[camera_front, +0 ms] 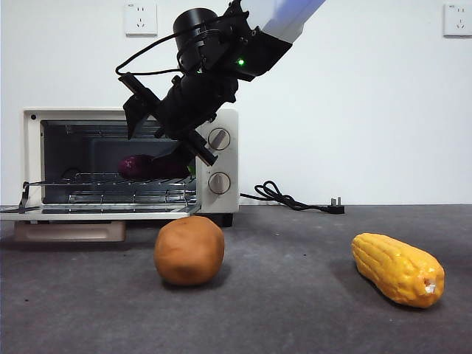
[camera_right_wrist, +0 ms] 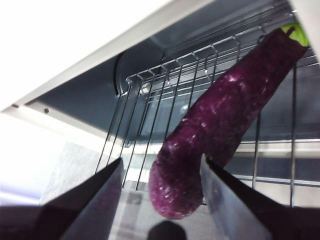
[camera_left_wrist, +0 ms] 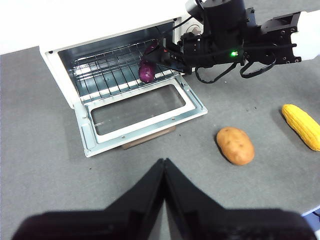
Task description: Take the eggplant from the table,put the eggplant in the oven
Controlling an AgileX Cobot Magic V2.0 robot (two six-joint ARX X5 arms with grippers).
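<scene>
The dark purple eggplant (camera_front: 136, 167) (camera_left_wrist: 146, 71) (camera_right_wrist: 215, 130) lies on the wire rack (camera_right_wrist: 150, 110) inside the cream oven (camera_front: 221, 122) (camera_left_wrist: 65, 60), its green stem tip pointing deeper in. My right gripper (camera_front: 177, 153) (camera_left_wrist: 159, 56) (camera_right_wrist: 161, 160) reaches through the oven's opening and stands open around the eggplant's near end. One jaw is close against it and the other is clear of it, with rack wires showing in the gap. My left gripper (camera_left_wrist: 164, 162) is shut and empty, hanging above the table (camera_front: 295, 310) in front of the oven.
The oven door (camera_front: 96, 214) (camera_left_wrist: 140, 112) is folded down flat toward the front. A brown potato-like lump (camera_front: 189, 251) (camera_left_wrist: 235, 145) sits just before the oven's knob side. A yellow corn cob (camera_front: 398, 269) (camera_left_wrist: 301, 126) lies to the right. A black cord (camera_front: 287, 198) trails behind.
</scene>
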